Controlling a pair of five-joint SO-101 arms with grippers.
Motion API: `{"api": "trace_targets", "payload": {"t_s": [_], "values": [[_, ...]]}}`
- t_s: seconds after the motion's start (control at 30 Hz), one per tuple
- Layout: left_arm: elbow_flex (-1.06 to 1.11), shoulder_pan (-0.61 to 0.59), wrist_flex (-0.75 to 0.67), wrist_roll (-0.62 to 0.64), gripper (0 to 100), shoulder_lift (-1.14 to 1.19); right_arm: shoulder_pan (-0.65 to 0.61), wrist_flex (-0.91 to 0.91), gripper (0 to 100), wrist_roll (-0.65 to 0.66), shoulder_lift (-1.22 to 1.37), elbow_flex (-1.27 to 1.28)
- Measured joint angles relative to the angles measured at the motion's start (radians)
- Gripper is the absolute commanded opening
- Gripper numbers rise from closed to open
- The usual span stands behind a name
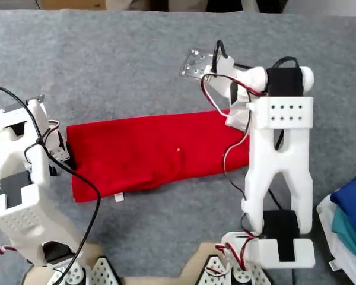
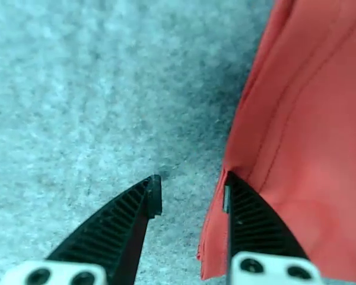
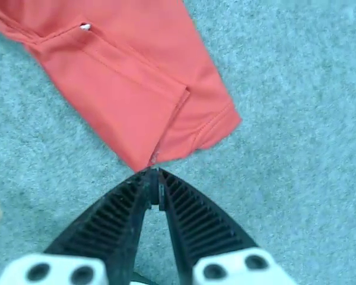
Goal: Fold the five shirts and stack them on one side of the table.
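1. We are seeing the red shirt (image 1: 154, 154) lying flat on the grey bench (image 1: 107, 71), folded into a long band that is running from one arm to the other
2. We are finding the left tool (image 2: 193, 178) at the left end of this band, opened about halfway and gripping nothing; one finger (image 2: 255, 225) is lying over the edge of the shirt, and the second one is pointing at the bare bench just beside it
3. We are finding the right tool (image 3: 154, 172) at the right end of the band, closed down to a thin slit; its tips are hovering well above the shirt's corner, and we are not able to tell whether any cloth is caught there
4. We are noticing a stack of folded shirts (image 1: 350, 219), blue over teal and white, sitting at the right edge of the bench, well apart from the red shirt
5. We are also seeing a small metal plate (image 1: 197, 64) that is part of the right arm's gripper mount
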Motion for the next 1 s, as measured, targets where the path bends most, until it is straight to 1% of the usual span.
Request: {"api": "trace_targets", "payload": {"t_s": [0.17, 0.3, 0.4, 0.53, 0.77, 0.9, 1.0], "values": [[0.0, 0.012, 0.0, 0.017, 18, 0.0, 0.003, 0.0, 0.5, 0.0, -0.018, 0.043], [-0.046, 0.041, 0.032, 0.02, 18, -0.048, 0.003, 0.0, 0.5, 0.0, -0.018, 0.046], [-0.078, 0.043, 0.038, 0.057, 19, -0.08, 0.003, 0.0, 0.5, 0.0, -0.018, 0.046], [-0.084, 0.063, 0.026, 0.069, 18, -0.08, 0.003, 0.0, 0.5, 0.0, -0.018, 0.051], [-0.077, 0.092, -0.069, 0.124, 18, 0.043, 0.003, 0.0, 0.5, 0.0, -0.018, 0.068], [-0.08, 0.092, -0.089, 0.158, 18, 0.084, 0.003, 0.0, 0.5, 0.0, -0.018, 0.068], [-0.083, 0.092, -0.089, 0.176, 12, 0.109, 0.003, 0.0, 0.5, 0.0, -0.018, 0.068]]}}
